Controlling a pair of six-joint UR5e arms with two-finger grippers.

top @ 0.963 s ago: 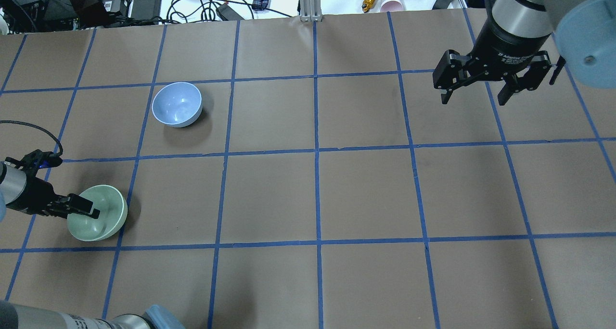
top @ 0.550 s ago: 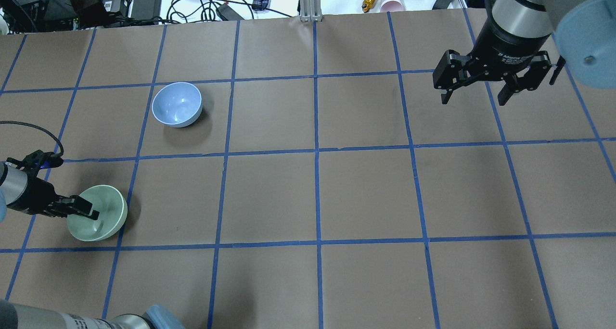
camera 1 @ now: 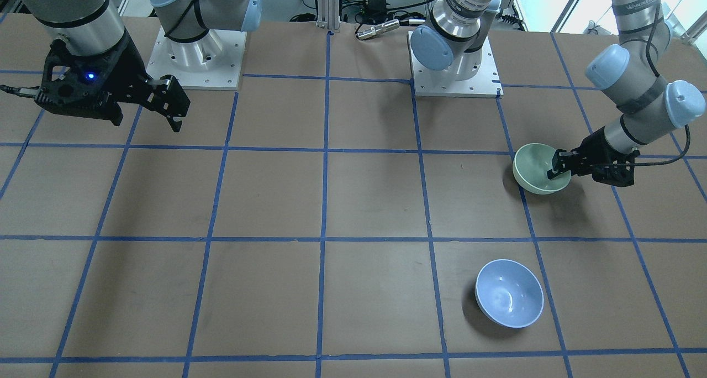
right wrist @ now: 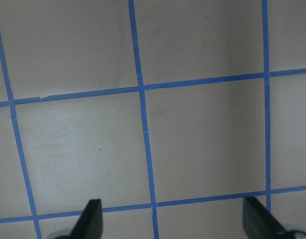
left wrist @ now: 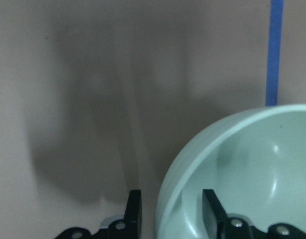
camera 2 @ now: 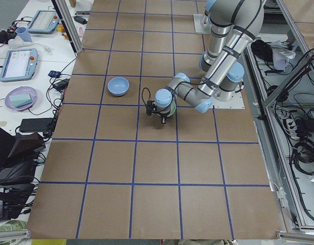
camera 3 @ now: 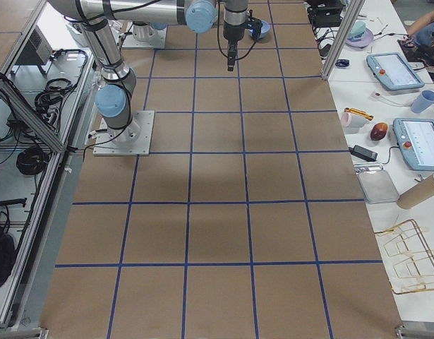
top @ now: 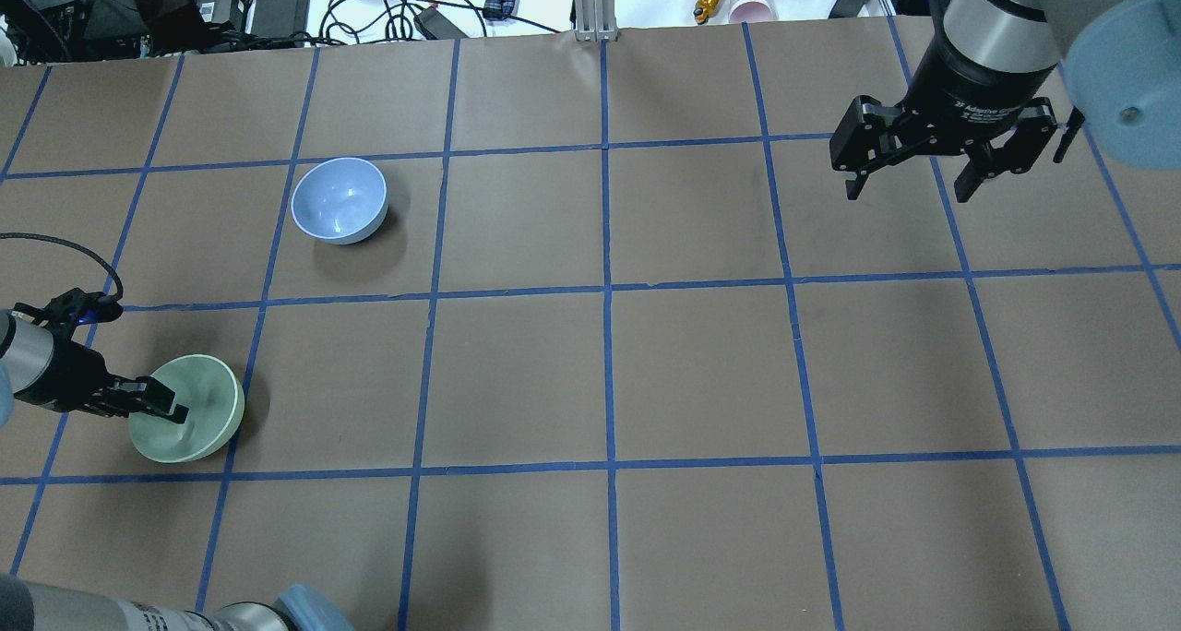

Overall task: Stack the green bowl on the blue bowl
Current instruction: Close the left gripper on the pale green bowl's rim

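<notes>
The green bowl (top: 198,410) is a small, round, pale mint bowl with a smooth glossy surface and no pattern. It sits mouth up on the brown worktop (top: 701,363) near the robot's left edge, inside one square of the blue tape grid. In the left wrist view its thick rounded rim and shiny inside (left wrist: 252,174) fill the lower right corner, with small highlights on the inner wall.

The left end effector (top: 171,408) reaches in low from the side and straddles the bowl's rim. One finger (left wrist: 211,209) is inside the bowl and the other (left wrist: 134,209) is outside it. The two are apart, not pressed on the wall, and a strip of worktop shows between the outer finger and the bowl.

The blue bowl (top: 339,200) is a plain glossy periwinkle bowl of about the same size. It stands upright and alone in a grid square farther from the robot, well apart from the green one.

The right end effector (top: 909,184) hangs above the worktop far across on the robot's right. Its fingers are spread wide, with nothing between them but bare taped paper in the right wrist view.
</notes>
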